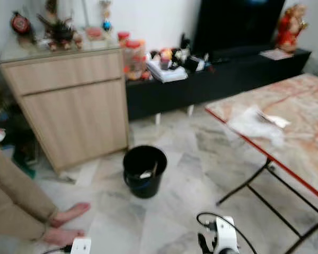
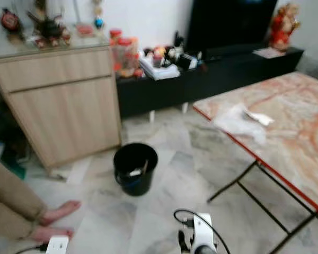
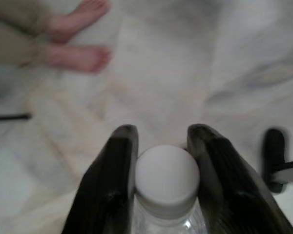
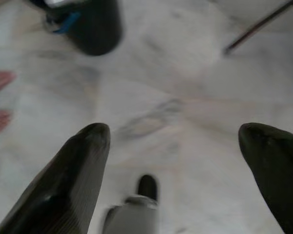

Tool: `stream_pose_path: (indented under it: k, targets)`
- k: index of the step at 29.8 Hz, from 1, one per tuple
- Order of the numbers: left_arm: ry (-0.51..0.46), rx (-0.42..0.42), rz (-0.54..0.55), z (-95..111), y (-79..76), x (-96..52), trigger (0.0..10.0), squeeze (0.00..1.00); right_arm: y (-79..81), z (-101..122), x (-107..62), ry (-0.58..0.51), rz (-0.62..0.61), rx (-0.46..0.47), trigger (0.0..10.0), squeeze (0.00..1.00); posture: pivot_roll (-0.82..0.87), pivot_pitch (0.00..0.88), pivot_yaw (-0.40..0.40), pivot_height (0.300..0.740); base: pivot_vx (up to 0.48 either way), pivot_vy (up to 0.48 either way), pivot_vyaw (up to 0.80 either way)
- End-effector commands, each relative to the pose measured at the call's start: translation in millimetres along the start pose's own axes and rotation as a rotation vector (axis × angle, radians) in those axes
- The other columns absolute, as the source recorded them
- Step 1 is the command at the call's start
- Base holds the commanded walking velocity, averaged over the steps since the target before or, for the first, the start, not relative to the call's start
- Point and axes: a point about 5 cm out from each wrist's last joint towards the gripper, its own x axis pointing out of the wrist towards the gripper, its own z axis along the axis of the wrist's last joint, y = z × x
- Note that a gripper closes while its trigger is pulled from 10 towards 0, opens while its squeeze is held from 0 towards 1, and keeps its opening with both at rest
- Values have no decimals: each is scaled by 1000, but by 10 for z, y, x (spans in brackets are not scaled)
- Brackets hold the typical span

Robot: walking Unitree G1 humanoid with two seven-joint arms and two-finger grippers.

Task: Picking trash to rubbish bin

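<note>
Our left tool (image 3: 161,146) was clamped on a clear white-capped bottle (image 3: 167,180), its cap sitting between the two black fingers (image 3: 110,180) above the marble floor (image 3: 185,73). Our right tool (image 4: 173,146) hung with fingers spread wide. The black rubbish bin (image 1: 144,170) stood ahead, beside a person's bare feet (image 1: 69,214).

Marble floor (image 1: 180,217): black bin (image 1: 144,170) (near cabinet (image 1: 74,106)), bare feet (image 1: 69,222)

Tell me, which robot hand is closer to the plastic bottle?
Left. The left gripper is shut on the plastic bottle. The right gripper hangs open above bare floor.
</note>
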Motion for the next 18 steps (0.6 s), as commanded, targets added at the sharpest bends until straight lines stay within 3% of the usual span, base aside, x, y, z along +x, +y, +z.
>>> stream_pose_path:
  k: [1,9,15,18]
  targets:
    - [12,13,-5,-22,7,-3,10000,0,24,90,21,-24,6,-4,10000,0,-33,0,-56,740,480,0,0]
    - [9,10,-8,-10,-8,0,10000,0,32,88,22,-20,9,-31,10000,0,-36,0,-57,740,480,0,0]
    - [10,3,-8,-13,-17,-1,10000,0,29,55,14,-15,6,-35,10000,0,-32,0,-58,740,480,0,693]
    - [11,2,-7,-18,-13,-2,10000,0,29,48,13,-9,5,-29,10000,0,-32,0,-59,740,480,0,144]
